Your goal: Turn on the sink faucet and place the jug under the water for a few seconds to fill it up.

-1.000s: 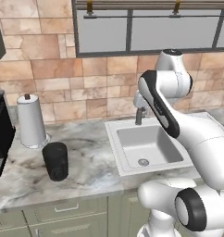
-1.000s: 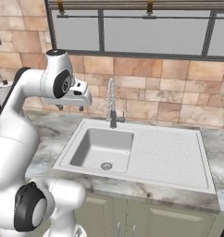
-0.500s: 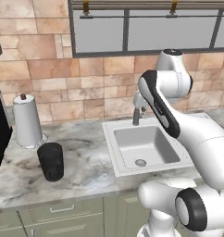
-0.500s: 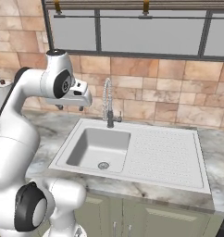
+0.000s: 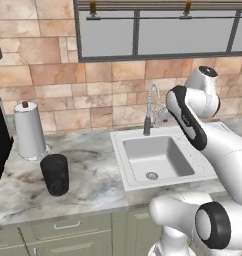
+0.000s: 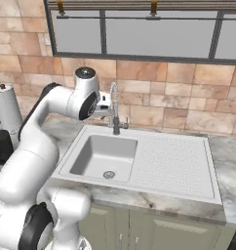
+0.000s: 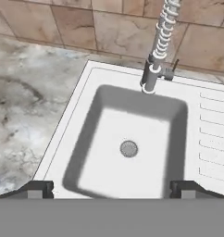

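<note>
Our base stands still, so the sink (image 7: 86, 99) looks unmoved. We hold our gripper (image 7: 111, 189) wide open; the faucet (image 7: 155, 65) stands ahead.

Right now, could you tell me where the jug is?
In the left base view, the jug stands on the counter left of the sink, before the paper towel roll.
</note>
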You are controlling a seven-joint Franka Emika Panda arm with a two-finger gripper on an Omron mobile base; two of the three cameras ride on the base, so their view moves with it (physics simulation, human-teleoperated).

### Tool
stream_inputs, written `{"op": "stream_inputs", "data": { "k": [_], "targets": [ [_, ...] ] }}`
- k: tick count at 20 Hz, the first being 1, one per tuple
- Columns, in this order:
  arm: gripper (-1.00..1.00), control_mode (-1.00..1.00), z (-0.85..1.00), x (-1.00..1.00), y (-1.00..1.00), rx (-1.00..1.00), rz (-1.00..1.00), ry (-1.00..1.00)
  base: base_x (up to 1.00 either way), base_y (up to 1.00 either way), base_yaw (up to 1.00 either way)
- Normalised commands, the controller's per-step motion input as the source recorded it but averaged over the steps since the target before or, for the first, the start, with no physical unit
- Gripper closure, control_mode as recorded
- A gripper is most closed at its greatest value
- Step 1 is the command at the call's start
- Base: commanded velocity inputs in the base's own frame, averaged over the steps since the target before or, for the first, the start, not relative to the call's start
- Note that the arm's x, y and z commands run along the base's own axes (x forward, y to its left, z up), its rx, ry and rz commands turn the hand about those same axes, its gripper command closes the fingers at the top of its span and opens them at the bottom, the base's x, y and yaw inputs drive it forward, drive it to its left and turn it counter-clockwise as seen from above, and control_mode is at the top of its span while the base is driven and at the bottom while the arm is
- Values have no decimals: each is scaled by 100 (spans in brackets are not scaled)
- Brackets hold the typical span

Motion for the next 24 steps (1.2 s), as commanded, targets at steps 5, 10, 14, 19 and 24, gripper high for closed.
{"op": "stream_inputs", "data": {
  "k": [5,10,14,19,24],
  "targets": [
    [-100,-100,-41,51,-100,16,37,-51,0,0,0],
    [-100,-100,-25,68,-76,17,34,-33,0,0,0],
    [-100,-100,-13,66,-43,7,29,-20,0,0,0],
    [-100,-100,-10,51,-29,3,29,-12,0,0,0],
    [-100,-100,-25,52,-2,0,13,-10,0,0,0]
  ]
}}
